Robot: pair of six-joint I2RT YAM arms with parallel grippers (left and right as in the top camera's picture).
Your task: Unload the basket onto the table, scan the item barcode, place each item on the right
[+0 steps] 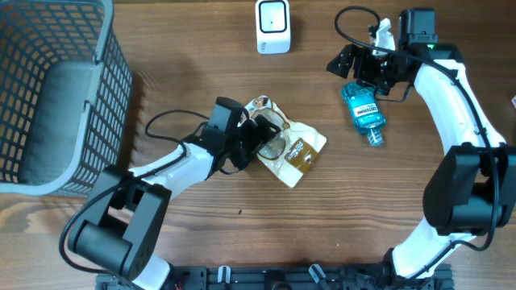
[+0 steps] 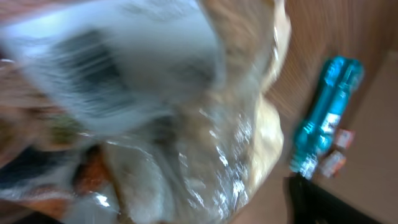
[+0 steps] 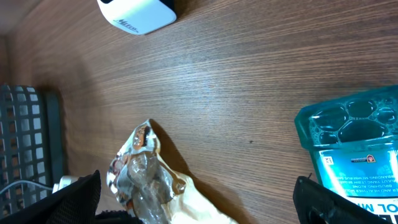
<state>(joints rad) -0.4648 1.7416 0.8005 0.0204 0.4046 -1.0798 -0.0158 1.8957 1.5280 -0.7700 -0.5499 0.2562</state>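
The item, a crinkly clear-and-cream snack bag [image 1: 294,149], lies mid-table. My left gripper [image 1: 262,135] is at the bag's left end with the bag between its jaws. In the left wrist view the bag [image 2: 205,124] fills the blurred frame with a barcode patch at upper left. One dark finger [image 2: 317,202] stands off its edge, so the jaws are open. The white scanner [image 1: 272,26] stands at the back centre and shows again in the right wrist view [image 3: 135,14]. My right gripper [image 1: 364,72] hovers open at the back right, empty, with the bag [image 3: 149,180] off to its left.
A teal mouthwash bottle [image 1: 364,111] lies under the right gripper, also seen as a bottle [image 3: 354,143] at that wrist view's right edge. A grey wire basket [image 1: 56,97] fills the left back corner. A loose cable trails by the left arm.
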